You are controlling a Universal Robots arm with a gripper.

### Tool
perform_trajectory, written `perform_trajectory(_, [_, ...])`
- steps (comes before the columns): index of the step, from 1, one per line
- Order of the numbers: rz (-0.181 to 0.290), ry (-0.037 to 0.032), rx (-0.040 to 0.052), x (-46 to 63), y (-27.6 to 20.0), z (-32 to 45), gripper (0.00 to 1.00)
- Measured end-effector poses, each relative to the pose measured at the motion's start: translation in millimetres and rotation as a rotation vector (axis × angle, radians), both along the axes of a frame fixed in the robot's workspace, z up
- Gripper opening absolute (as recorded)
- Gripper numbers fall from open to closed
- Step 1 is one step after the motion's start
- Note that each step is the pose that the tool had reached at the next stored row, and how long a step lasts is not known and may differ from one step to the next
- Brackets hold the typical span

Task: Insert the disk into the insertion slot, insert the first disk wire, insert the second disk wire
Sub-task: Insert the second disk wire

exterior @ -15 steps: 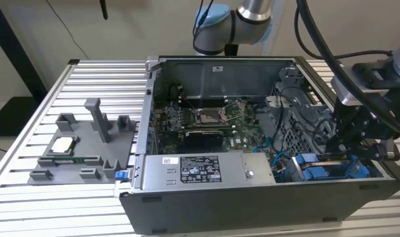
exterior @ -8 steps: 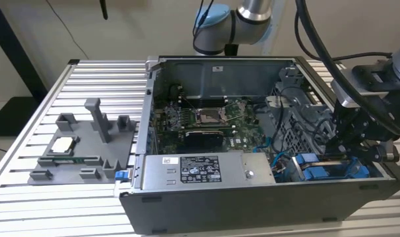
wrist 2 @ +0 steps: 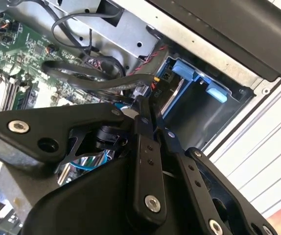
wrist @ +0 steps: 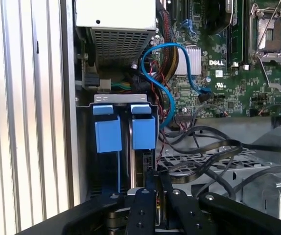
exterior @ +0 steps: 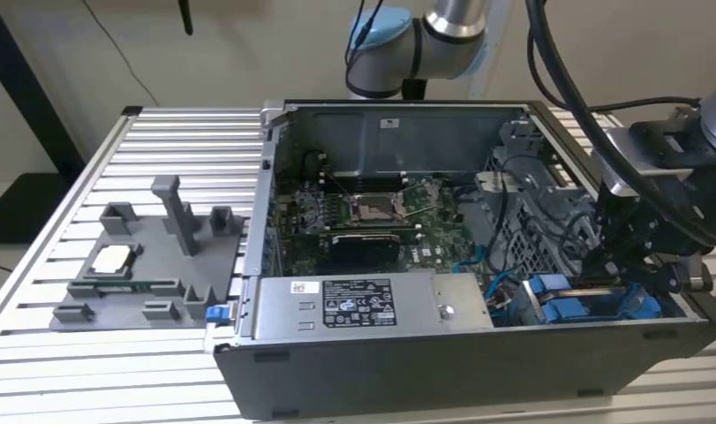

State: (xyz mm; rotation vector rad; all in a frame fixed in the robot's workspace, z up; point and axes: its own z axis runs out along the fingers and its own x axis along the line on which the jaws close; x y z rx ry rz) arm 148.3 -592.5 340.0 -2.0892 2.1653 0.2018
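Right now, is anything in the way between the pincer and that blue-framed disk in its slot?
A black wire plug sits at the pincer's tip, just before the blue-framed disk in the insertion slot. Loose black cables loop beside the path, not across it.

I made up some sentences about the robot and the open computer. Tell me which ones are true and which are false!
1. The gripper is down inside the computer case, near the blue carrier frames. True.
2. The power-supply box lies on the grey tray outside the case. False: it sits inside the case, along its near wall in the exterior view.
3. A bright blue cable loops over the green motherboard in the first wrist view. True.
4. The grey tray is on the exterior view's right of the case. False: it is on the exterior view's left.
5. The case stands on a slatted metal table. True.
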Motion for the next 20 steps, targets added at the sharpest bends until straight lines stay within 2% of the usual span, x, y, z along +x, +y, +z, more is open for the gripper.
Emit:
perform_trajectory(6, [0.0,0.0,0.0014,0.3,0.0,0.1,0.16])
perform_trajectory(10, [0.0,-0.0001,0.0015,0.4,-0.1,10.6,0.16])
perform_trajectory(12, [0.0,-0.0002,0.0015,0.4,-1.1,12.2,0.16])
perform_trajectory(16, [0.0,-0.0048,-0.0017,-1.2,-1.7,12.4,0.16])
perform_trajectory(20, [0.0,-0.0141,-0.0061,-2.7,-1.7,11.7,0.16])
